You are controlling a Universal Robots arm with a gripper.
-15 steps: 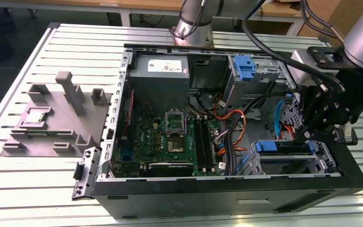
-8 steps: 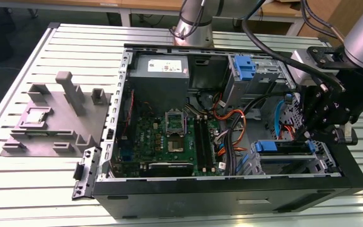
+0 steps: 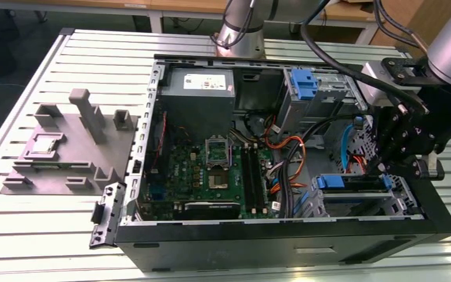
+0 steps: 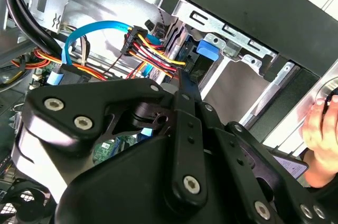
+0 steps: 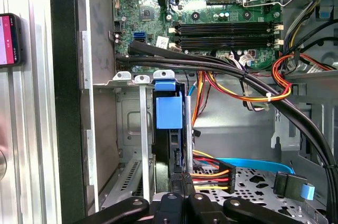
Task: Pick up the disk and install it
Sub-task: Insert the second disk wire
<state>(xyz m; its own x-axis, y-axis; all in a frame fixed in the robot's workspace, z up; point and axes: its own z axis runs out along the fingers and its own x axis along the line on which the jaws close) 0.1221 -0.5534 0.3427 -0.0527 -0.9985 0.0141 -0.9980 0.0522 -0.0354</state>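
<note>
Inside the open computer case, lying on a slatted metal table, the disk sits on edge in the drive cage at about 4 o'clock of the exterior view, its blue frame facing the motherboard. The first wrist view shows the disk standing between the cage's thin metal rails, blue tab uppermost, with an empty slot just beside it. The gripper hangs over the cage's inner edge; its black linkage fills much of both wrist views, and the fingers are shut. A second cage at 1 o'clock holds a tall blue bracket, and the power supply sits at 12 o'clock. Red, yellow and orange wires with a black connector run close past the disk, and thick black cables cross between cage and motherboard, leaving little room there. A grey fixture stands well apart at 9 o'clock. A person's hand rests just outside the case wall in the second wrist view.
</note>
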